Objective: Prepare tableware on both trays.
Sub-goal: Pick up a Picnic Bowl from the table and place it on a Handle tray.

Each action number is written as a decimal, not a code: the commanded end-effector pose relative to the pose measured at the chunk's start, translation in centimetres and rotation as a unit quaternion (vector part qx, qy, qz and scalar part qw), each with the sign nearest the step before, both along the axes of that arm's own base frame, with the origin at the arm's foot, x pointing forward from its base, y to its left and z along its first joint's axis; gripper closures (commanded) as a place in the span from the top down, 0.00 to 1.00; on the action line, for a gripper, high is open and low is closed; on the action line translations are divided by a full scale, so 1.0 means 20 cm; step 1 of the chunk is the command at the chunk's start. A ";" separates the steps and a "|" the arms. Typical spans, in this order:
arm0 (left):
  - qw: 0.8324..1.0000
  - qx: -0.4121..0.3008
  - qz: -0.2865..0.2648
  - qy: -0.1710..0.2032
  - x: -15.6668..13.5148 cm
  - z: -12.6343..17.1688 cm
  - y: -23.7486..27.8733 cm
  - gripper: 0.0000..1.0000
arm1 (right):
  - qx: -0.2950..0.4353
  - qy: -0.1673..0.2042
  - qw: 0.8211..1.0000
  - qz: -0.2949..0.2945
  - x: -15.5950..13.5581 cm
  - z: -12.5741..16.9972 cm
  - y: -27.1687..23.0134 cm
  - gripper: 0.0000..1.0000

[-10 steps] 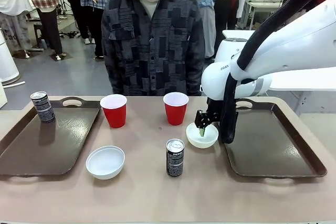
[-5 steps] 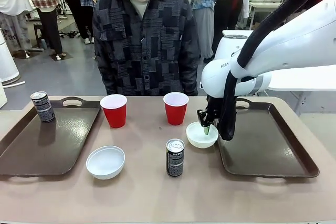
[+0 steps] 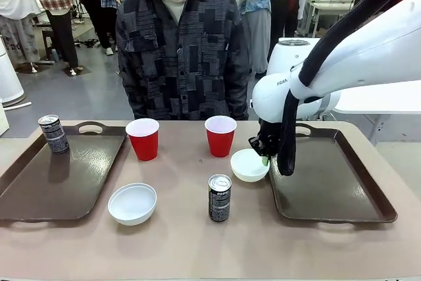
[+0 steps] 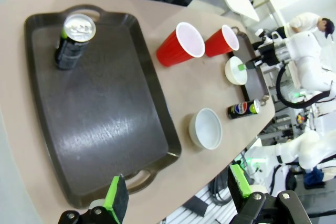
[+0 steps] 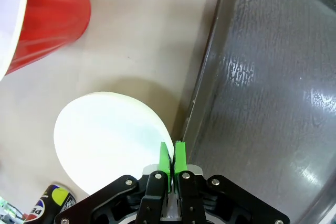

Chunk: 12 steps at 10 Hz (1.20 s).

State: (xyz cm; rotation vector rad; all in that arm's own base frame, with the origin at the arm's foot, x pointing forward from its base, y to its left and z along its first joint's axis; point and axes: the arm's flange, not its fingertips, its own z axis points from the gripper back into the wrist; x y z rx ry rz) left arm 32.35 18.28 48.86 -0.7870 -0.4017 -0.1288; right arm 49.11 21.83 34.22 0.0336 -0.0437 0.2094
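Observation:
My right gripper [image 3: 263, 154] [image 5: 171, 158] is shut on the right rim of a small white bowl [image 3: 247, 165] [image 5: 105, 145]. It holds the bowl tilted just left of the right tray [image 3: 335, 182] [image 5: 273, 87]. A second white bowl [image 3: 132, 203] and a dark can [image 3: 220, 197] stand on the table's front middle. Behind them are two red cups [image 3: 143, 138] [image 3: 220, 135]. Another can [image 3: 52, 133] [image 4: 71, 40] stands in the far corner of the left tray [image 3: 59, 182] [image 4: 105, 129]. Raised off the near side of that tray, my left gripper [image 4: 177, 192] is open and holds nothing.
A person in a dark patchwork shirt [image 3: 183, 51] stands at the far side of the table, hands out of sight. The right tray's inside is bare. Open tabletop lies between the trays at the front.
My right gripper has raised and tilted the bowl, carrying it slightly left. The right tray now sits a little farther left. The person has shifted to the left.

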 end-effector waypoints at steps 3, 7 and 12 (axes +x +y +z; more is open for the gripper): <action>1.000 -0.004 0.002 -0.005 0.00 0.00 0.00 1.00 | -0.026 0.000 1.000 -0.014 -0.04 0.02 0.02 0.00; 1.000 -0.004 0.002 -0.005 0.00 0.00 0.00 1.00 | -0.003 0.052 0.999 0.014 -0.36 0.44 -0.11 0.00; 1.000 -0.004 0.002 -0.005 0.00 0.00 0.00 1.00 | 0.074 0.018 0.997 -0.020 -0.34 0.54 -0.81 0.00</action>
